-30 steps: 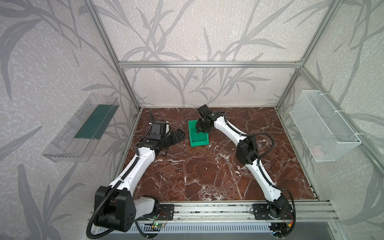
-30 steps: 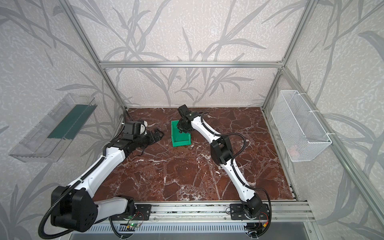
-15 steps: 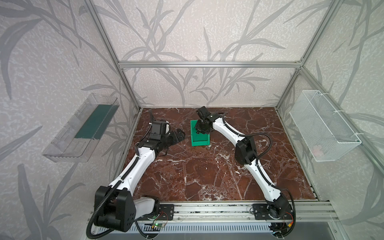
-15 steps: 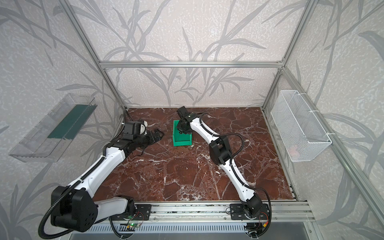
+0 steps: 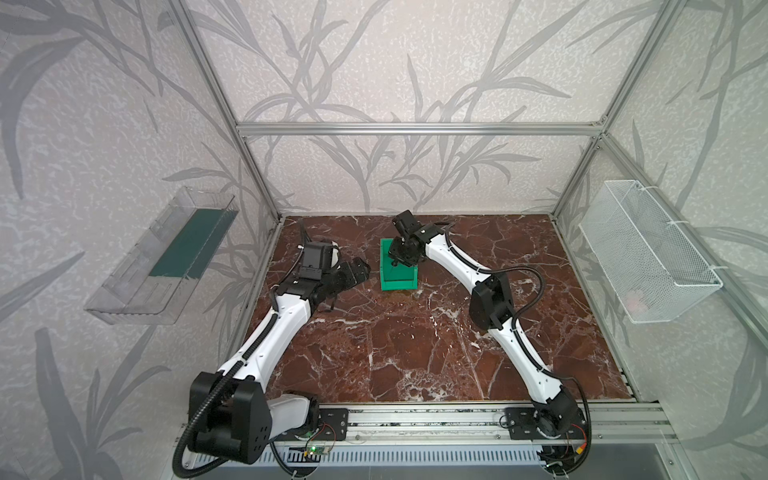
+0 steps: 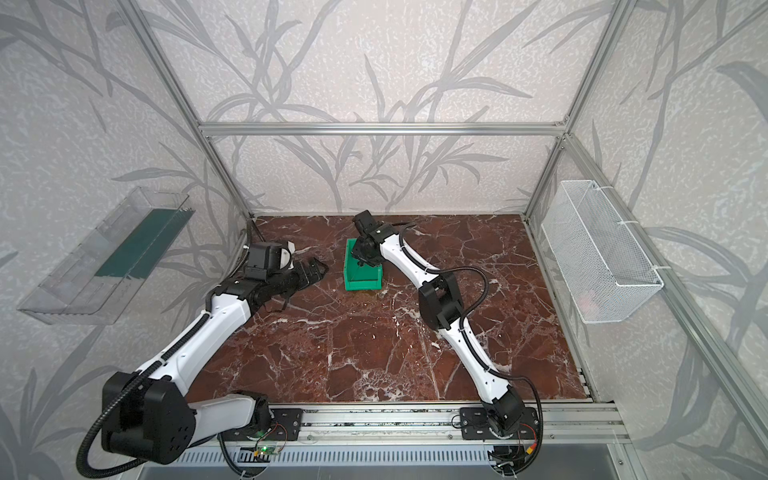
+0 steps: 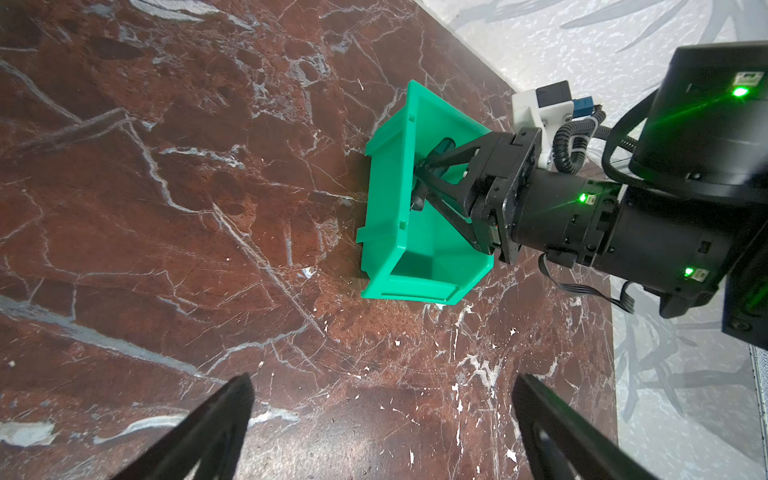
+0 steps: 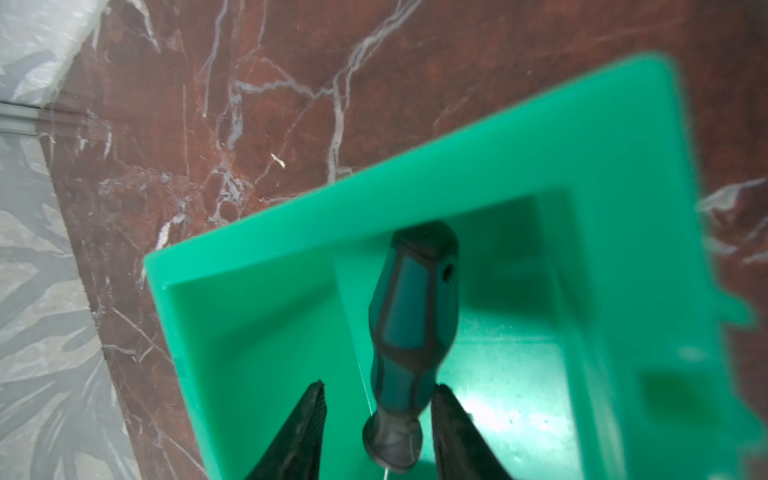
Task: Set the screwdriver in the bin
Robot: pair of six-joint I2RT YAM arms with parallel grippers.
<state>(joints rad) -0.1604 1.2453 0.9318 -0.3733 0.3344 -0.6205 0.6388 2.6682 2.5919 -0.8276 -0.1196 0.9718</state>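
The bin (image 5: 398, 284) sits directly beneath the right gripper (image 8: 379, 386) and well ahead of the left gripper (image 7: 382, 378), whose fingers stand wide and empty. Right fingers are partly parted: one touches the screwdriver (image 8: 415, 324), one stands clear. The handle lies between them, long axis running forward from the tips, over the bin's hollow

A robotics lab test cell: an aluminium-profile frame (image 5: 415, 129) boxes in leaf-patterned wall panels (image 5: 415, 62) and a marble-look worktop (image 5: 415, 353), and a white-and-black left arm (image 5: 274, 332) and right arm (image 5: 515, 345) are bolted to a slotted rail (image 5: 415, 424) along its front edge, with a bare circuit board (image 5: 316, 449) just below.
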